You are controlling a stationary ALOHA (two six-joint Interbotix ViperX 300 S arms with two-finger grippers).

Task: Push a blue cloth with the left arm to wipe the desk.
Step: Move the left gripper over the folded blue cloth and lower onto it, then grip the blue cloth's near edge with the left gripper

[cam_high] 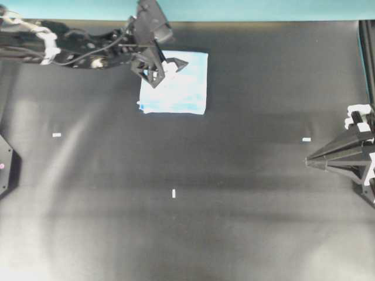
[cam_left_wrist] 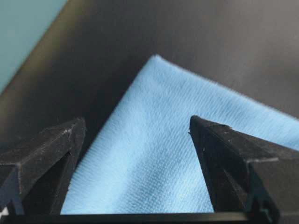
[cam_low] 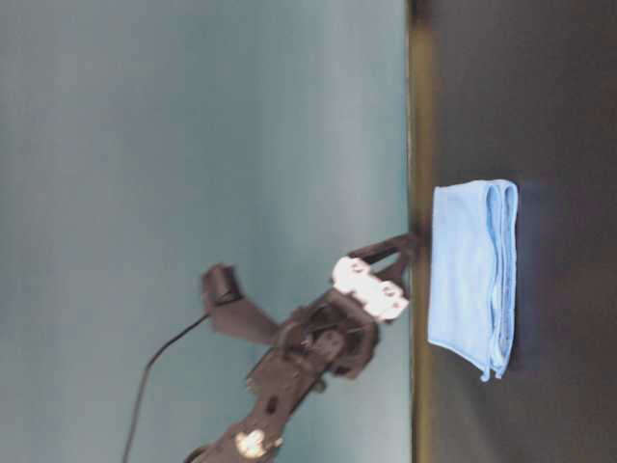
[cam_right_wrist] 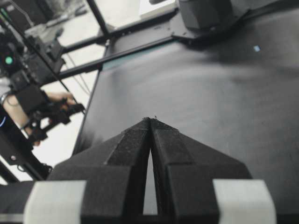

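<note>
Black desk [cam_high: 234, 222], unlettered blue cloth [cam_high: 181, 93] beneath spread left fingers [cam_left_wrist: 51, 154]; right fingers [cam_right_wrist: 135, 144] pressed together, empty.

left gripper [cam_left_wrist: 135, 128] spread wide | blue cloth [cam_left_wrist: 159, 154] between fingers (corner ahead) | desk [cam_left_wrist: 187, 42]

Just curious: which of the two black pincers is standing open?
The left pincer, over the folded light-blue cloth at the desk's far edge; its fingers stand wide apart. The right pincer is shut.

Desk [cam_high: 176, 234] bare beyond blue cloth [cam_high: 181, 93]; right pincer [cam_high: 309, 160] parked far.
</note>
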